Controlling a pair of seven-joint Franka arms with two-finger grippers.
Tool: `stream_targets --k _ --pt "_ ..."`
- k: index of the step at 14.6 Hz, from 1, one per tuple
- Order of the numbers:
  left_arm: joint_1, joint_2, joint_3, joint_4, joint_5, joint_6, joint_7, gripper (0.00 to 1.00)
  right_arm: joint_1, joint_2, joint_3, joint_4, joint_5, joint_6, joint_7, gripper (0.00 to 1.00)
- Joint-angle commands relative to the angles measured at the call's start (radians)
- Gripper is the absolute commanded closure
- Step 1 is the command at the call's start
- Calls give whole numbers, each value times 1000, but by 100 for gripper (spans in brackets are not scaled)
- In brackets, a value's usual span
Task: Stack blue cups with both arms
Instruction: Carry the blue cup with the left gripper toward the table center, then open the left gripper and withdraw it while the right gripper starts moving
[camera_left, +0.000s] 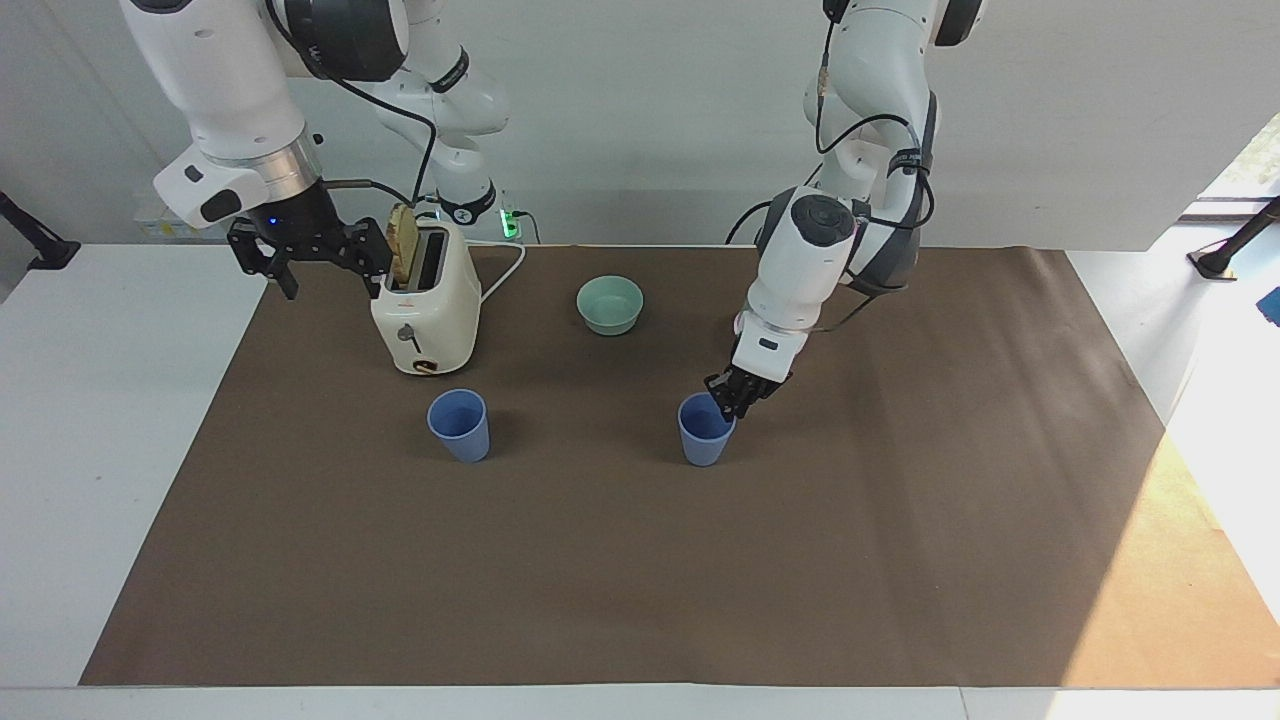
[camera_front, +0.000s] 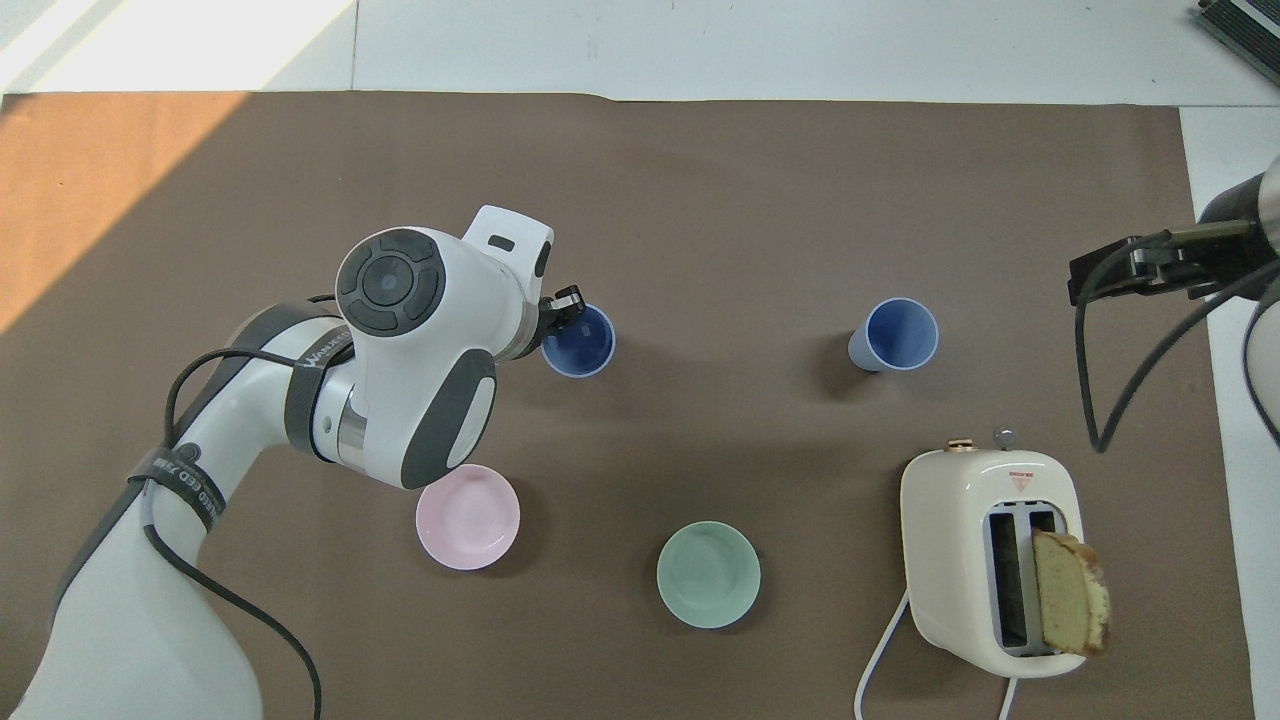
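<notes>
1. Fingers. The fingers of the right gripper (camera_left: 325, 268) stood wide apart and held nothing. This gripper hung over the edge of the brown mat (camera_left: 620, 580), beside the toaster (camera_left: 425, 310), at the right arm's end of the table. I treated the right arm as waiting.

2. Left gripper (camera_left: 733, 398). It sat at the rim of one blue cup (camera_left: 706, 435), on the side of the rim farther from the robots. I could not tell whether it was clamped on that rim or had let go.

3. Cups. The cup at the left gripper stood upright on the mat near the middle of the table, farther from the robots than the teal bowl (camera_left: 610, 303) and the pink bowl (camera_front: 467, 517). The second blue cup (camera_left: 460, 425) stood upright and untouched, near the toaster, farther from the robots than it. The two cups were well apart and not stacked.

4. Step in hand. I judged this to be the positioning of the first cup at mid-table.

5. Next move. I judged that one cup had to be lifted by its rim, centred over the mouth of the other and lowered straight in. The toaster and its slice of bread (camera_left: 403, 245) called for clearance on the right arm's approach.
</notes>
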Motion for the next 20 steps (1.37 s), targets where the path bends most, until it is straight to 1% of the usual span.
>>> stream_targets --k 1,3,6,8,12,15,16,17,19,20 --pt "-22 -63 19 -83 1 22 -30 0 -7 -15 1 -21 13 16 12 0" --pt "-13 -55 21 -63 3 9 4 0 -7 -15 1 -21 13 16 12 0" --pt "10 -64 33 -49 3 -3 128 0 -10 -15 -2 -21 13 16 12 0" --pt "66 -101 35 -38 3 -35 229 0 -10 -15 -2 -21 13 16 12 0" --pt "212 -207 35 -31 3 -174 524 0 -10 -17 -4 -16 15 21 10 0" --pt "318 -233 36 21 3 -303 703 0 -6 -26 -1 -33 13 28 4 0" --pt "347 -233 36 43 3 -337 758 0 -7 -32 1 -62 13 28 2 0" --pt "375 -233 36 63 3 -362 804 0 -10 -34 1 -102 24 60 4 0" --pt "427 -236 36 94 21 -414 842 0 -12 -52 0 -226 53 193 9 0" --pt "442 -239 35 121 44 -447 868 0 -10 -48 -1 -277 55 258 16 0"
